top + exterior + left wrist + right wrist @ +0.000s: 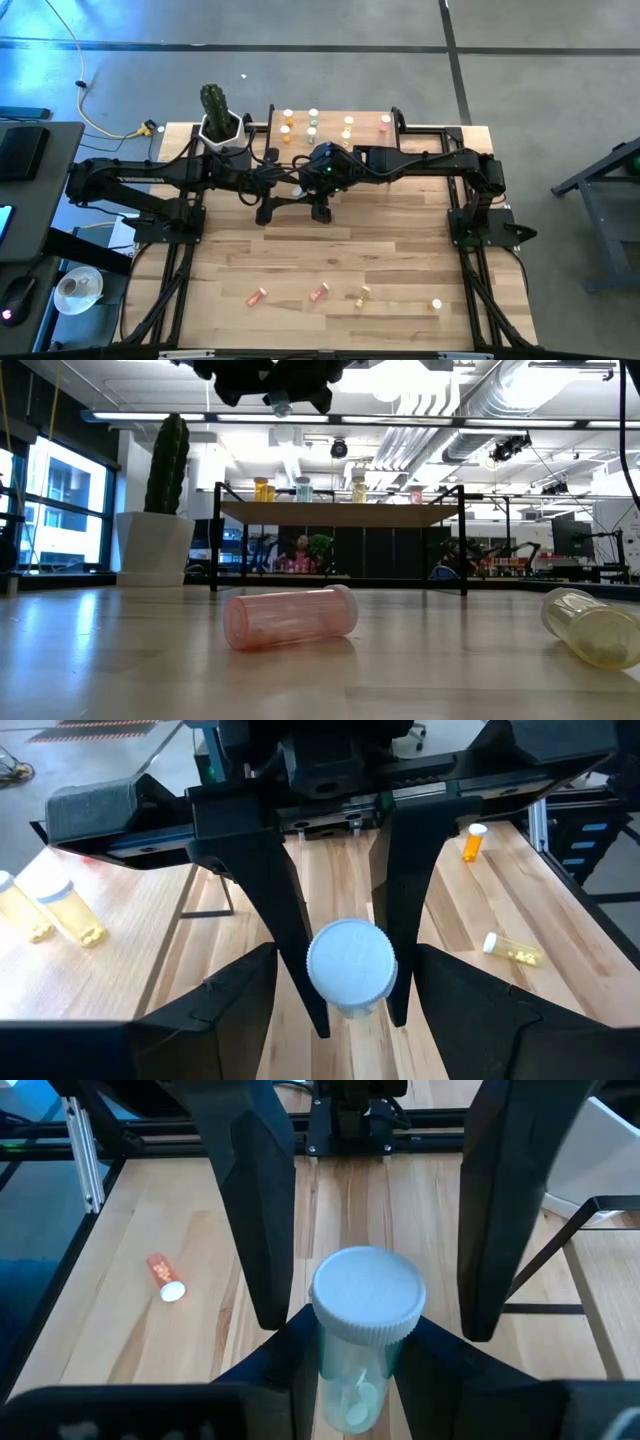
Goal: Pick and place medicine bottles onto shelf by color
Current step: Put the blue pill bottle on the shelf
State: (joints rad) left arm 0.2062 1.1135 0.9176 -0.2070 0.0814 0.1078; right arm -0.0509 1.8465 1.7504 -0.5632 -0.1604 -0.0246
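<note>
Above the middle of the table my two grippers face each other. My right gripper (360, 1350) is shut on a pale green medicine bottle (352, 1390) with a white cap (368, 1295). My left gripper (345, 970) is open, and its fingers (250, 1210) stand on either side of the cap without touching it. The shelf (332, 137) stands at the far edge. Several bottles stand upright on it: orange (263, 488), green (303, 488), yellow (358, 488) and pink (415, 493). Loose bottles lie on their sides near the front: pink (318, 293) and yellow (360, 296). My right gripper pinches the bottle's body (345, 1380) between its two fingers, just behind the cap. The bottle lies along the fingers, and its cap sticks out past the fingertips toward my left gripper. It is lifted clear of the table.
A cactus in a white pot (218, 118) stands at the far left, beside the shelf. One more bottle (436, 304) is at the near right. Black frame rails run along the table's left and right sides. Bare wood lies between the arms and the loose bottles.
</note>
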